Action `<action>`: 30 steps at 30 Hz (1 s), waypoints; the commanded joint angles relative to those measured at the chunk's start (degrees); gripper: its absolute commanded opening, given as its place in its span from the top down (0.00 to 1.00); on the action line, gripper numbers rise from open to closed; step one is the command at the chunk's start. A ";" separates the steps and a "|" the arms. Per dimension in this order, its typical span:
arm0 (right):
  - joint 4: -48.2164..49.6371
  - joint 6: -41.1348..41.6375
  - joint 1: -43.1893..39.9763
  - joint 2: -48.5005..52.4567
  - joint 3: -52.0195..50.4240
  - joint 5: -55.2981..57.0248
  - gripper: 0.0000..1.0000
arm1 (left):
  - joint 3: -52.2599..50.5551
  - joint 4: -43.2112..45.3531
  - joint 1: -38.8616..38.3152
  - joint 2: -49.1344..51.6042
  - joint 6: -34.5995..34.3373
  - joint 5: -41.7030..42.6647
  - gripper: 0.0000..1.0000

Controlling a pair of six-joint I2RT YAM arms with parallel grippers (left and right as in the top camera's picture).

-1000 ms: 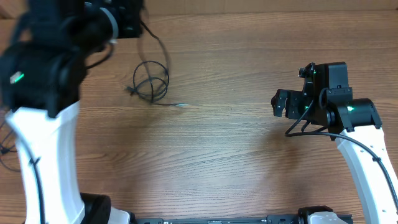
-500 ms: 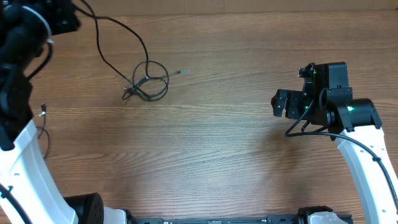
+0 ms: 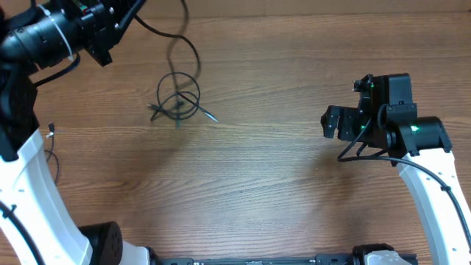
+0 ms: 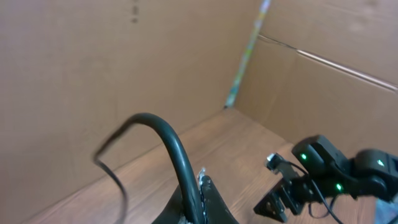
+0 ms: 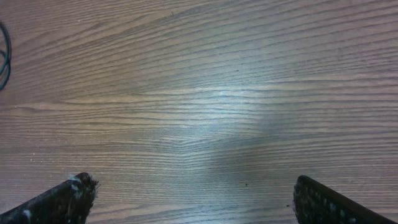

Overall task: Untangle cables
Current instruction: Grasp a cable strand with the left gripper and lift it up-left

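A thin black cable (image 3: 179, 99) lies in a small coil on the wooden table at the upper left, with plug ends sticking out beside it. One strand rises from the coil to my left gripper (image 3: 121, 16), which is raised at the top left. In the left wrist view my left gripper (image 4: 194, 198) is shut on the black cable (image 4: 163, 129), which arcs up out of the jaws. My right gripper (image 3: 331, 121) is at the right, far from the coil. In its wrist view it (image 5: 199, 199) is open and empty over bare wood. A bit of cable (image 5: 4, 56) shows at the left edge there.
Another thin cord (image 3: 50, 134) with a small plug lies at the table's left edge, beside the left arm's white base. The right arm (image 4: 323, 177) shows in the left wrist view. Cardboard walls (image 4: 93, 74) stand behind the table.
My left arm has swung across the top left with the cable in its grip. The strand and coil have shifted and a plug end has moved. The right arm has not moved.
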 commanded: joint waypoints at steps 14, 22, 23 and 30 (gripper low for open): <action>-0.02 0.24 -0.15 0.28 0.11 0.13 0.00 | 0.57 -4.22 -0.87 9.90 2.56 -32.94 0.96; -0.87 0.22 -0.15 0.28 0.11 0.15 0.00 | 0.57 -14.10 -0.96 17.14 -15.21 -65.09 0.95; -1.03 0.22 -0.15 0.28 0.11 0.17 0.00 | 0.57 -15.72 -0.96 17.75 -17.99 -69.29 0.96; -1.01 0.22 -0.15 0.28 0.11 0.15 0.00 | 0.59 -28.09 -0.09 18.36 -35.04 -93.70 0.96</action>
